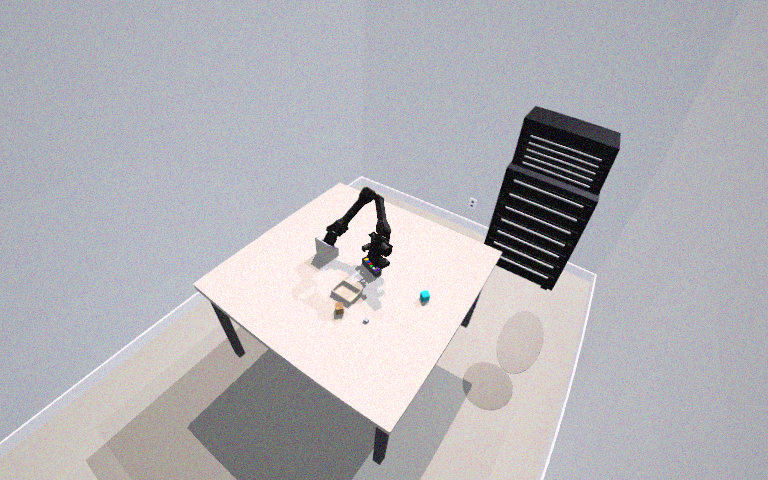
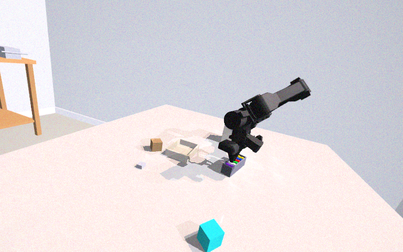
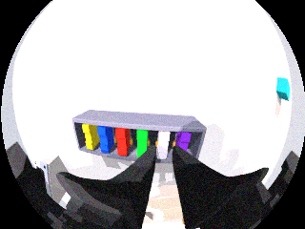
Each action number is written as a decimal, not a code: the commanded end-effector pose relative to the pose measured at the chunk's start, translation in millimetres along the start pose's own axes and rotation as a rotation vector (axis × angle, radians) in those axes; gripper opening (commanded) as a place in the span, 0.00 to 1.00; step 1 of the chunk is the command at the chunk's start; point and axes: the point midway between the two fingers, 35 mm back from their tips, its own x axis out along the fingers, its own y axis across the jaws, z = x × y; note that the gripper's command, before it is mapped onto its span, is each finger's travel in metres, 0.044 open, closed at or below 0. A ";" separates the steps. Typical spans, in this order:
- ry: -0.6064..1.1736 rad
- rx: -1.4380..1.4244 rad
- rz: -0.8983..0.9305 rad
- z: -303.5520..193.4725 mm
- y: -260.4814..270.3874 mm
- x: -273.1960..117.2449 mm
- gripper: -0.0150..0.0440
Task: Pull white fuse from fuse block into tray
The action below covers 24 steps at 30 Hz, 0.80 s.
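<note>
The dark grey fuse block stands on the table. The white fuse is seated in it, between the green fuse and the purple fuse. My gripper points down at the white fuse's end of the block, its fingers narrowly open with nothing gripped. In the wrist view the fingertips lie on either side of the white fuse's lower part and overlap the block's near edge; their exact height over it is hard to tell. The beige tray is empty.
Yellow, blue and red fuses fill the block's other end. A brown cube and a small pale block lie beyond the tray. A cyan cube stands apart. A grey panel stands by the arm's base.
</note>
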 end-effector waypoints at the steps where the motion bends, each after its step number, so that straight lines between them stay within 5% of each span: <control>1: -0.003 0.004 0.002 -0.1 0.5 2.0 0.38; 24: -0.001 -0.001 -0.001 0.3 -0.2 9.4 0.32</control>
